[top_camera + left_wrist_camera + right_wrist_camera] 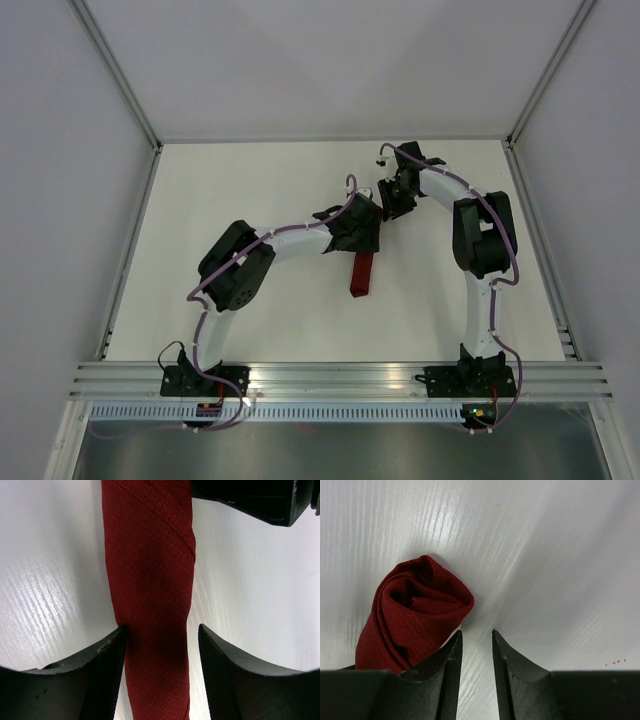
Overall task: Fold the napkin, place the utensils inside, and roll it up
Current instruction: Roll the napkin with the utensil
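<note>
The dark red napkin (360, 275) lies rolled into a tight tube on the white table, and its far part is hidden under my left wrist. No utensils show. In the left wrist view my left gripper (162, 627) is open and straddles the roll (150, 570). Its left finger (107, 652) touches the cloth, and its right finger stands apart from it. My right gripper (476, 631) is at the roll's far end (415, 612). Its jaws are a narrow gap apart, empty, just right of the cloth. From above, the right gripper (392, 205) is beyond the left gripper (362, 238).
The right gripper's black body (250, 497) shows at the top right of the left wrist view, close to the roll. The white table (250, 200) has raised metal rails on its left, right and near edges.
</note>
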Motion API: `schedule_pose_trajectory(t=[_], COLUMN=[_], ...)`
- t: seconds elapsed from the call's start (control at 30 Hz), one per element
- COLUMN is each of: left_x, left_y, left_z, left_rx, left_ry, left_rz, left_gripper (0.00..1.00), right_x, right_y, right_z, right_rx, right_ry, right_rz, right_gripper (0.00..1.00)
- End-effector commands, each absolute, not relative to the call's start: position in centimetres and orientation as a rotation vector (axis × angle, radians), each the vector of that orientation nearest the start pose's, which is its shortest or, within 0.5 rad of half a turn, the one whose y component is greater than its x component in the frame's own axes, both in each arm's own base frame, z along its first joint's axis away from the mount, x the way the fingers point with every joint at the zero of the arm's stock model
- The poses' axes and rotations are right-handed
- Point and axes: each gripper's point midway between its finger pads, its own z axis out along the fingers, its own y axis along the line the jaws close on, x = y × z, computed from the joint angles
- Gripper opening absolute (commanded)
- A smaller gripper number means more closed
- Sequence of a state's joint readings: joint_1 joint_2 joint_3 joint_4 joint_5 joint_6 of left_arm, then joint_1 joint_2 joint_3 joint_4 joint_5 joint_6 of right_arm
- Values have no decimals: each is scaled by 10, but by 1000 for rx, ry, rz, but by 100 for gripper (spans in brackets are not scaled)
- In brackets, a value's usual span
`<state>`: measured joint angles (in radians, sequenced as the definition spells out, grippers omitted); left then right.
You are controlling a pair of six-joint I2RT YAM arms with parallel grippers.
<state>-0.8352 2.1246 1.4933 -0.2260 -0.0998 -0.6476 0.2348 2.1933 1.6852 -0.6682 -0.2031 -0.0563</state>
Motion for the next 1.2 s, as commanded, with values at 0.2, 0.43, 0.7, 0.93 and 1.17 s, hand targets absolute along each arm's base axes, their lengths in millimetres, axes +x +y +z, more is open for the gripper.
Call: schedule_pose_trajectory(t=[0.2, 0.43, 0.7, 0.93, 1.17], left_x=[354, 357, 360, 366, 377], left_y=[-399, -398, -394, -387, -381], left_z=[62, 78, 88, 102, 131], left_rx=[242, 246, 256, 269, 278], left_ry=[2452, 2412, 2386, 2348, 2291], left_rz=[-567, -572, -566, -573, -635], left_gripper=[66, 67, 67, 69, 69], right_x=[454, 453, 455, 461, 467], right_y=[140, 140, 140, 137, 133], right_z=[17, 17, 17, 25, 40], right_rx=[-426, -427, -427, -415, -378], right_ry=[2736, 2736, 2734, 2705, 2665], right_rz=[277, 273, 275, 235, 215], right_gripper=[36, 36, 36, 39, 44])
